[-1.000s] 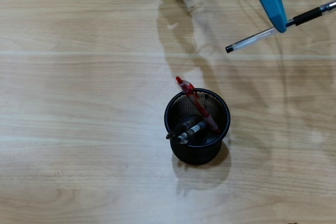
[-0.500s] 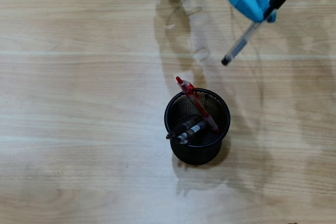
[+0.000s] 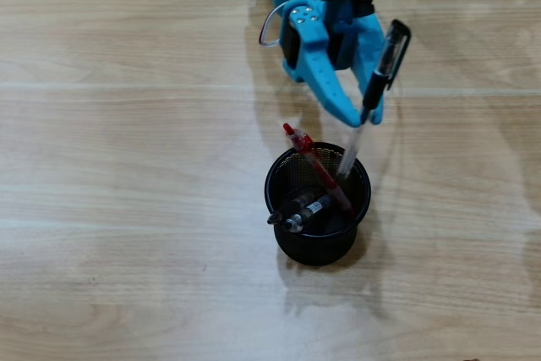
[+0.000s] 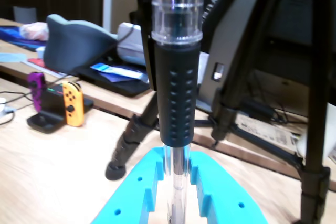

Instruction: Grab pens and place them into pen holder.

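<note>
My pincer [image 3: 365, 116]: sat in the upper middle of the overhead frame, clenched on a clear pen [image 3: 372, 99]; in the wrist view the two blue fingers [image 4: 218, 192] pressed the barrel from both sides at the bottom centre.
Clear pen: ran steeply from upper right to lower left in the overhead view, black grip [image 4: 177, 93] above my fingers, its lower end reaching over the holder's [image 3: 279, 200] far rim; I could not tell whether the tip touched anything inside.
Holder: black mesh cup, just below centre of the overhead frame, standing on the wooden table [image 3: 127, 166].
Red pen [image 3: 317, 166]: leaned in the holder, its top sticking out over the upper left rim.
Dark pens [image 3: 300, 213]: lay in the lower left of the cup, seemingly two, though the view was too dim to count surely.
Background: tripod legs [image 4: 131, 135] and an orange controller [image 4: 72, 106] showed at mid-left of the wrist view.
</note>
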`<state>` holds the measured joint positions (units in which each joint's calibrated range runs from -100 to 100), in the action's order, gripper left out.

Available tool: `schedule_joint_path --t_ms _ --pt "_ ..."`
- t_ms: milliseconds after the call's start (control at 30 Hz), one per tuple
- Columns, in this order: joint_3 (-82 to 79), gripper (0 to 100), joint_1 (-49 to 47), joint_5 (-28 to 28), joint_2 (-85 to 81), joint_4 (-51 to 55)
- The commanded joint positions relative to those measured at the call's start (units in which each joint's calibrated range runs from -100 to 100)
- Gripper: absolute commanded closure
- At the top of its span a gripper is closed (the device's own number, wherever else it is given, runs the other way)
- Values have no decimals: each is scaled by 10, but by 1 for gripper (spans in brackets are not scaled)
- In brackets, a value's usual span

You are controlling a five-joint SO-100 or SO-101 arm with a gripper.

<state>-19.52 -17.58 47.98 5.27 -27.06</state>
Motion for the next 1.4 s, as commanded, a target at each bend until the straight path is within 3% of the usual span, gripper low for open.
schedule_joint_path --t_ms 0,267,467,733,900,1067,1167,1367 --pt "-24 98 17 2 -35 -41" --pt "-31 97 27 16 -29 -42" --pt "-36 88 24 42 -29 -36" --pt "-42 88 24 40 -36 -34" --pt "-76 98 23 -9 -70 -34" --pt "-158 98 24 -42 -143 -31" --pt "-194 98 27 -60 -199 41" --pt "-197 98 29 -124 -321 309"
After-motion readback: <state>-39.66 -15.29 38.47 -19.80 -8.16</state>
